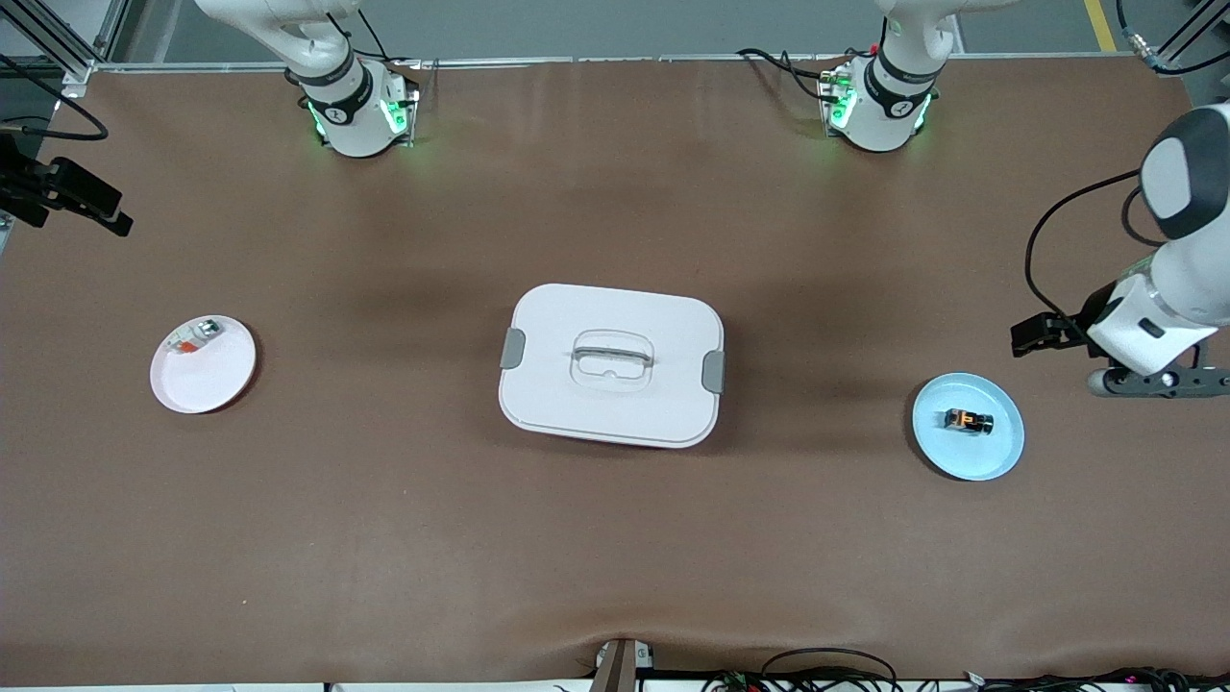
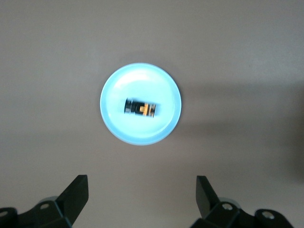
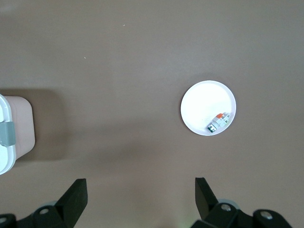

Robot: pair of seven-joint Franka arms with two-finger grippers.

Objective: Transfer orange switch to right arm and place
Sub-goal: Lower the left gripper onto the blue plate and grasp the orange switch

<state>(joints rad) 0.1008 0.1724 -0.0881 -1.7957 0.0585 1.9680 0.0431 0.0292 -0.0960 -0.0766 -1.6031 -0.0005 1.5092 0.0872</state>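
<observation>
The orange switch, a tiny black part with a glowing orange face, lies on its side in a light blue plate toward the left arm's end of the table. My left gripper hangs open high over bare table beside that plate, nothing between its black fingers. The left arm's hand shows at the table's end. My right gripper is open and empty, high over bare table toward the right arm's end.
A white lidded box with grey clips and a handle sits mid-table. A white plate toward the right arm's end holds a silvery-white piece with a red-orange bit. Cables lie along the table's front edge.
</observation>
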